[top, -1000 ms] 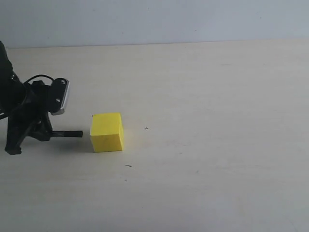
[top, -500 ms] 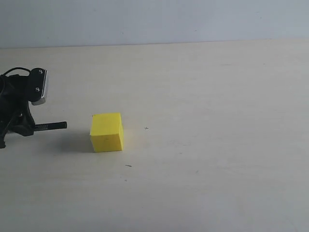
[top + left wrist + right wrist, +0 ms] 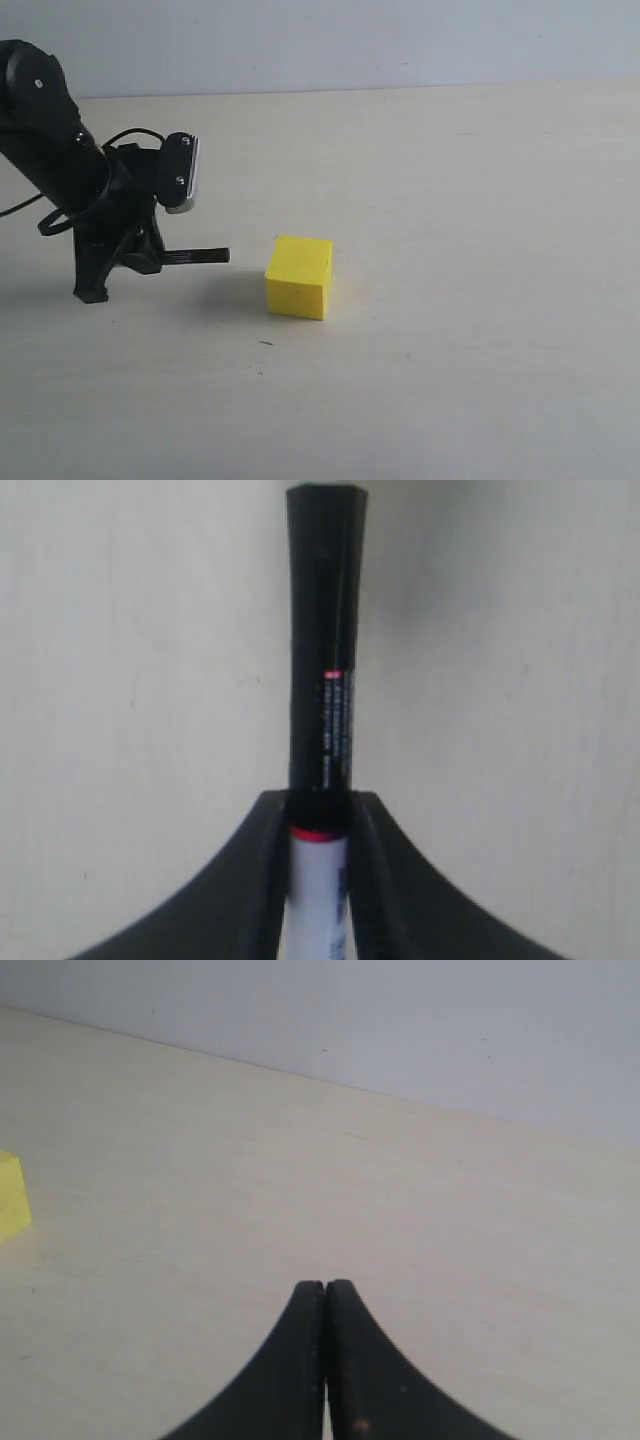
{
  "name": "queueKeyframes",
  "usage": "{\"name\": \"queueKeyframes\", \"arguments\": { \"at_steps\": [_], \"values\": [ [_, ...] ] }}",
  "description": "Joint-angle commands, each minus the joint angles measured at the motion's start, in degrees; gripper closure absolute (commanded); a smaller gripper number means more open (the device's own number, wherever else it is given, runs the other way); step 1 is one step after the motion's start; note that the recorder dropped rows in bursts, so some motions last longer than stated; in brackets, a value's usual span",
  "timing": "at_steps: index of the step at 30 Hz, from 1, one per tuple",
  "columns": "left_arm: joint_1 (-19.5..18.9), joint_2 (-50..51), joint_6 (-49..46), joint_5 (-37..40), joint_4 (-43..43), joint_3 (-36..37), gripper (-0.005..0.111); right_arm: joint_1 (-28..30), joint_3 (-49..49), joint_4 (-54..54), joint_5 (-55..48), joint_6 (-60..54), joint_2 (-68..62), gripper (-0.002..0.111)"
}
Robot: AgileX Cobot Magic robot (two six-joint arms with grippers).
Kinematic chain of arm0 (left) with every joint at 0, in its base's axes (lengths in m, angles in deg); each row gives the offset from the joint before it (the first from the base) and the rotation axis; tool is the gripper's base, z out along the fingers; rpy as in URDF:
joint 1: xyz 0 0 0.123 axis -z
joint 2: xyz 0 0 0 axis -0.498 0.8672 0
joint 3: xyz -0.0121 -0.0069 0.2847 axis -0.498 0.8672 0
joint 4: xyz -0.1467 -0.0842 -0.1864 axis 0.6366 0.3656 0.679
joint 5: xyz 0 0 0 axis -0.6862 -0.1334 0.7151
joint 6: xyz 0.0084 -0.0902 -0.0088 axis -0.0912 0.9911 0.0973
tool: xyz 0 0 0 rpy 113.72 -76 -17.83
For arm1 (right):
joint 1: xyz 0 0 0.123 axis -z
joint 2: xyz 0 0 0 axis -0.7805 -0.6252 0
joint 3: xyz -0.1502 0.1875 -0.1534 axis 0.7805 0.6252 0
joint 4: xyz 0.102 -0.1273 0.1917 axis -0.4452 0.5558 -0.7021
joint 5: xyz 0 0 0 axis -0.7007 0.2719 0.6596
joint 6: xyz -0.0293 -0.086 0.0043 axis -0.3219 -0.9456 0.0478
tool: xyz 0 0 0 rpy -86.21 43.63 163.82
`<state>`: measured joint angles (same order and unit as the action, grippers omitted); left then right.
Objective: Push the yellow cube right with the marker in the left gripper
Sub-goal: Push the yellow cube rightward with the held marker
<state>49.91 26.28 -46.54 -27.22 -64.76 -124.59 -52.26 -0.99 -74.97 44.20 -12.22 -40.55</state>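
**Pushing the yellow cube right: tips for a clean shove**

Starting left: got the left fingers clamped snug on the marker, held level and low over the tabletop, black end aimed right. Next, a small gap, then the yellow cube, turned slightly, not touched. Best to line the tip up with the middle of the near face, stay low, and ease in slow to avoid spinning it. Far right: right fingers pressed together, holding nothing.
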Motion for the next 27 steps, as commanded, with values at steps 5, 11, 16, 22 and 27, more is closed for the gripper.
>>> {"name": "queueKeyframes", "arguments": {
  "at_steps": [5, 11, 16, 22, 27],
  "values": [
    [-2.3, -0.6, 5.3, 2.9, -8.3, -0.2, 0.107, 0.3, 0.2, -0.2, 0.8, -0.1, 0.2, 0.108],
    [-2.3, -0.6, 6.8, 2.3, -8.4, -0.2, 0.107, 0.3, 0.2, -0.2, 0.8, -0.1, 0.2, 0.108],
    [-2.3, -0.6, 6.8, 1.4, -8.4, -0.2, 0.107, 0.0, 0.2, -0.2, 0.8, -0.1, 0.2, 0.108],
    [-2.3, -0.3, 6.8, 1.1, -8.4, -0.2, 0.107, -0.7, 0.2, -0.4, 0.8, -0.1, 0.2, 0.108],
    [-2.3, 0.6, 6.8, 1.1, -8.5, -0.2, 0.107, -0.7, 0.2, -0.4, 0.8, -0.1, 0.2, 0.108]
  ]
}}
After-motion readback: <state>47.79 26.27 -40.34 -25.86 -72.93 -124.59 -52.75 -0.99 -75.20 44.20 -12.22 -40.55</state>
